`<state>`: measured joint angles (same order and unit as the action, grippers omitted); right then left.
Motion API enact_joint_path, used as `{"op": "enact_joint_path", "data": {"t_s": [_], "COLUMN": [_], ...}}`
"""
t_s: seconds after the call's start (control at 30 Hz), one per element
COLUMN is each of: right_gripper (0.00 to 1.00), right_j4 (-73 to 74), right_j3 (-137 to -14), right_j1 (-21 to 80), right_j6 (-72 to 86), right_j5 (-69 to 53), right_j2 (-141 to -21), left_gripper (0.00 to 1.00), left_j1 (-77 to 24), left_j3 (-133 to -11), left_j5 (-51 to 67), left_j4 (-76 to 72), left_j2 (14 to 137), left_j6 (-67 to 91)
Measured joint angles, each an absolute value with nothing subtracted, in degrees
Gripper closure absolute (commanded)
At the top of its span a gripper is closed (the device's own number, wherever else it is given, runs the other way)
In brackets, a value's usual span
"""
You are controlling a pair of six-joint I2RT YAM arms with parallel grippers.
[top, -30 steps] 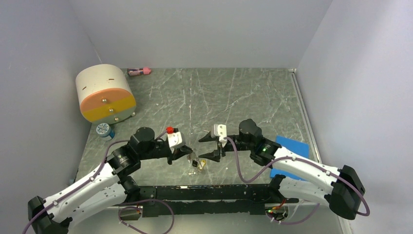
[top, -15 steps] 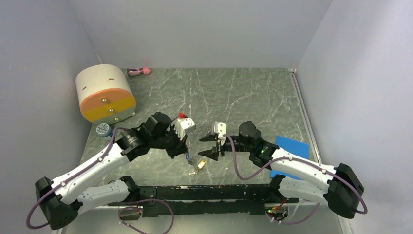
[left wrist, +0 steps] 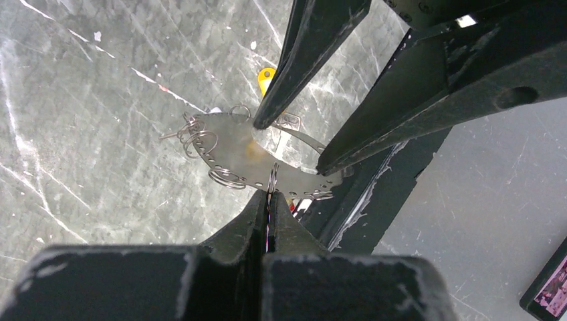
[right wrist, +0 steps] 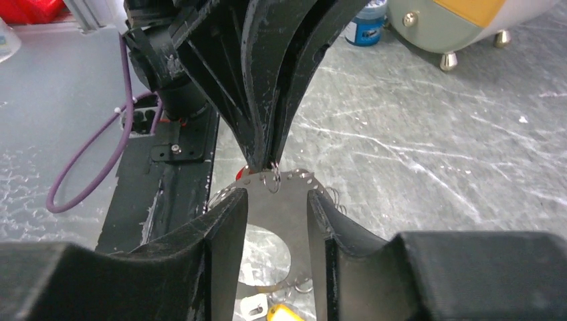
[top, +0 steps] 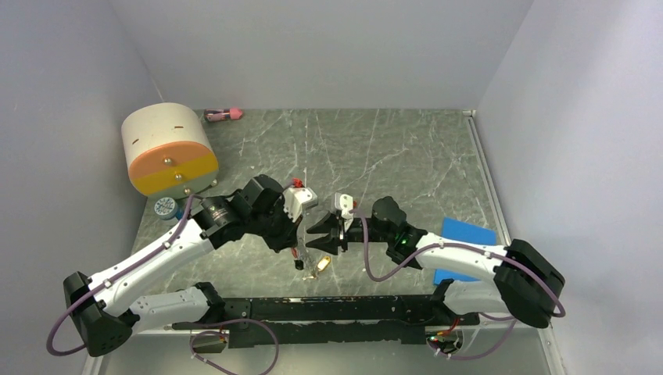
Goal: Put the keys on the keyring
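Observation:
The keyring point(left wrist: 234, 144) is a flat silver plate with a holed rim and several small wire rings, held above the table between both grippers. My left gripper point(left wrist: 270, 195) is shut on one small ring at the plate's near rim. My right gripper point(right wrist: 277, 200) faces it from the other side. Its two fingers are still closing on the plate. A yellow-headed key point(right wrist: 284, 313) and a white one point(right wrist: 254, 306) lie on the table below the plate. A speck of red point(right wrist: 242, 172) shows behind it. From above, the grippers meet at mid-table, the yellow key point(top: 319, 264) lying under them.
A cream-and-orange drum point(top: 168, 148) stands at the back left with a small blue-capped jar point(top: 167, 208) beside it. A pink object point(top: 223, 115) lies at the far edge. A blue pad point(top: 467, 234) is on the right, and the black base rail point(top: 328, 308) runs along the near edge.
My left arm turned its gripper, keeping the keyring off the table. My right gripper moved left to meet it and narrowed its fingers around the plate.

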<state>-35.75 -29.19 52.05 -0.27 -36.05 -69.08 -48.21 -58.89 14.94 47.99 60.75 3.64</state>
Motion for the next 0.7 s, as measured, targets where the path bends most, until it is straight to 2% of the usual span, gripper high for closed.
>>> {"op": "enact_joint_path", "data": {"t_s": [0.3,0.7], "right_gripper": [0.72,0.9], "right_j4": [-46.2,-46.3], "right_j3": [-29.2,-29.3], "right_j1": [52.9,53.7], "right_j6": [2.4,1.2], "right_j5": [-38.5,-39.6], "right_j2": [-75.1,-77.3], "left_gripper": [0.98,0.97], "left_j1": [-48.9,-49.2], "left_j3": [-59.0,-58.9], "left_j5": [15.1,15.4], "left_j4": [48.3,48.6], "left_j2": [60.5,60.5], "left_j6": [2.2,1.5]}}
